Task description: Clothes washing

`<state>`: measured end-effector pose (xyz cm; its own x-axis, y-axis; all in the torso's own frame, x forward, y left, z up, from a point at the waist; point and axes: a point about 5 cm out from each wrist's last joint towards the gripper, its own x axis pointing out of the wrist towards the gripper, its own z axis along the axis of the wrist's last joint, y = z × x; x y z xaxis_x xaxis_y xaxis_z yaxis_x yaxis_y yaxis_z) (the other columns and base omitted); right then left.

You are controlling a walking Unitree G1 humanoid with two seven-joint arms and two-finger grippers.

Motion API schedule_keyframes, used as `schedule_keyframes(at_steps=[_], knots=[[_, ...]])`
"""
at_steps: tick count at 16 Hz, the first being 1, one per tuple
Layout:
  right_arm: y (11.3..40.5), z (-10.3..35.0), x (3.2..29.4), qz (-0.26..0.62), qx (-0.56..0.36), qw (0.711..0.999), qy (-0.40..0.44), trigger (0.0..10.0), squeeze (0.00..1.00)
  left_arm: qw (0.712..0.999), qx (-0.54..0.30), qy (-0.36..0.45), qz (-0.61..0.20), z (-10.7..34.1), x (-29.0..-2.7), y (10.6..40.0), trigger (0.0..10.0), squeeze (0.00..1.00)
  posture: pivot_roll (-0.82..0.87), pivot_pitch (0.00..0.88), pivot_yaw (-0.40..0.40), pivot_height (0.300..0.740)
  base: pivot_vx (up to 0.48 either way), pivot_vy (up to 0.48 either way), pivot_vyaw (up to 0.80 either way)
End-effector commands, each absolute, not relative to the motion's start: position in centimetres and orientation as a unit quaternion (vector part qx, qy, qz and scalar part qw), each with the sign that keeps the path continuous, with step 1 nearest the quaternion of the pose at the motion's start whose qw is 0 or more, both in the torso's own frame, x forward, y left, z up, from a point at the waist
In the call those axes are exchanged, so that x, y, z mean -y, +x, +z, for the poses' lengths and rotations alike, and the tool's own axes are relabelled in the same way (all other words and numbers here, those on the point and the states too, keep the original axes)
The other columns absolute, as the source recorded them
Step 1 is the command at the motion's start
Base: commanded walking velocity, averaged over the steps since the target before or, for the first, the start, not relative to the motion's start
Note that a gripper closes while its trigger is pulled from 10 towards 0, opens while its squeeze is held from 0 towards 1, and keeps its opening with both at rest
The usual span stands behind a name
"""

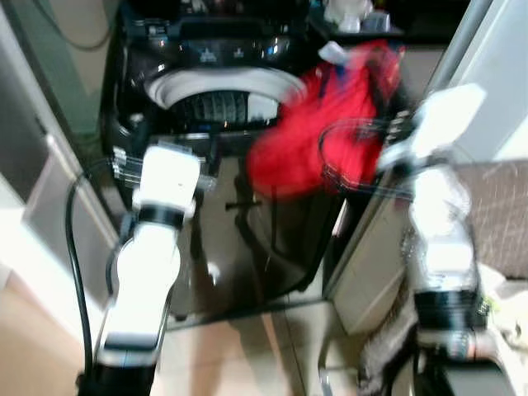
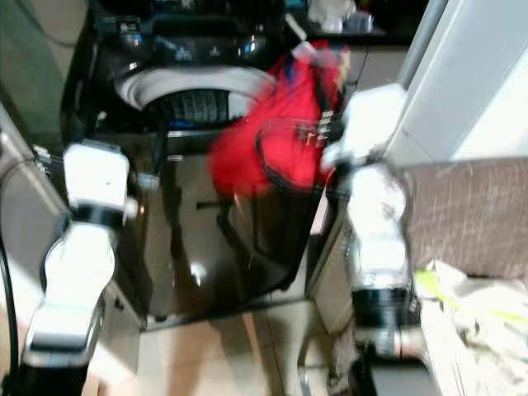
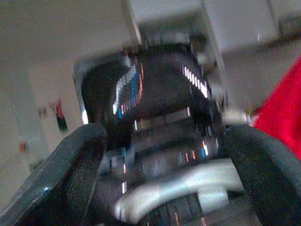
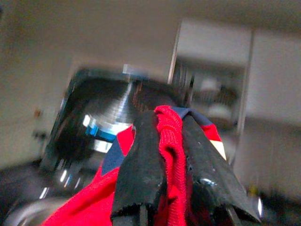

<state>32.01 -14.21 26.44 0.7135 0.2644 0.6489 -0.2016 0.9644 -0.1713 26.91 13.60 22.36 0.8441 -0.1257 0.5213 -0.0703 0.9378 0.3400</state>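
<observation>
right end effector (image 4: 171,129) grips red garment (image 1: 318,128)

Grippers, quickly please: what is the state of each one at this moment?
Left gripper: open, holding nothing, pointed at the washing machine.
Right gripper: closed on the red garment.

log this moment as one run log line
right pincer: shut on red garment | left pincer: open, before washer drum | lid: open

garment (image 1: 318,132) right of washer (image 1: 223,91) opening (front edge)
</observation>
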Motion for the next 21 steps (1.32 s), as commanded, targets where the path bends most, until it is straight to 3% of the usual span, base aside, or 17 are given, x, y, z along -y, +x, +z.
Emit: schedule_keyframes(at_steps=[1, 7, 11, 14, 16, 19, 20, 21], knots=[[32.4, 27.8, 14.9, 0.114, 0.372, 0.921, -0.036, 10.0, 0.00, 0.938, 0.293, 0.184, -0.015, 23.5, -13.6, 27.0, 10.0, 0.00, 0.02, 0.000, -0.036, 0.740, 0.458, 0.000, 0.00], [34.8, 31.6, 12.6, 0.163, 0.406, 0.898, -0.056, 10.0, 0.00, 0.933, 0.313, 0.180, 0.011, 25.0, -13.8, 27.1, 10.0, 0.00, 0.05, 0.000, -0.049, 0.740, 0.443, 0.000, 0.00], [36.6, 34.6, 11.6, 0.180, 0.413, 0.891, -0.056, 10.0, 0.00, 0.918, 0.331, 0.217, 0.002, 25.9, -13.5, 26.9, 10.0, 0.00, 0.07, 0.000, -0.061, 0.740, 0.434, 0.000, 0.00], [40.2, 34.4, 10.9, 0.161, 0.294, 0.941, -0.044, 10.0, 0.00, 0.916, 0.342, 0.208, 0.012, 26.8, -13.4, 27.1, 10.0, 0.00, 0.08, 0.000, -0.058, 0.740, 0.143, 0.000, 0.00], [41.4, 32.6, 10.7, 0.149, 0.234, 0.959, -0.059, 10.0, 0.00, 0.916, 0.342, 0.208, 0.010, 26.9, -13.4, 27.0, 10.0, 0.00, 0.08, 0.000, -0.058, 0.740, 0.000, 0.000, 0.00], [42.3, 26.8, 11.7, 0.095, 0.113, 0.985, -0.091, 10.0, 0.00, 0.921, 0.330, 0.206, 0.017, 26.8, -14.1, 26.5, 10.0, 0.00, 0.13, 0.000, -0.071, 0.740, 0.000, 0.000, 0.00], [42.2, 23.2, 12.1, 0.067, 0.036, 0.996, -0.054, 10.0, 0.00, 0.922, 0.321, 0.214, 0.021, 26.6, -14.5, 26.2, 10.0, 0.00, 0.16, 0.009, -0.073, 0.740, 0.000, 0.000, 0.00], [41.9, 20.5, 11.9, 0.062, -0.026, 0.998, 0.017, 10.0, 0.78, 0.922, 0.316, 0.224, 0.021, 26.6, -14.7, 25.9, 10.0, 0.00, 0.17, 0.018, -0.071, 0.740, 0.000, 0.000, 0.00]])
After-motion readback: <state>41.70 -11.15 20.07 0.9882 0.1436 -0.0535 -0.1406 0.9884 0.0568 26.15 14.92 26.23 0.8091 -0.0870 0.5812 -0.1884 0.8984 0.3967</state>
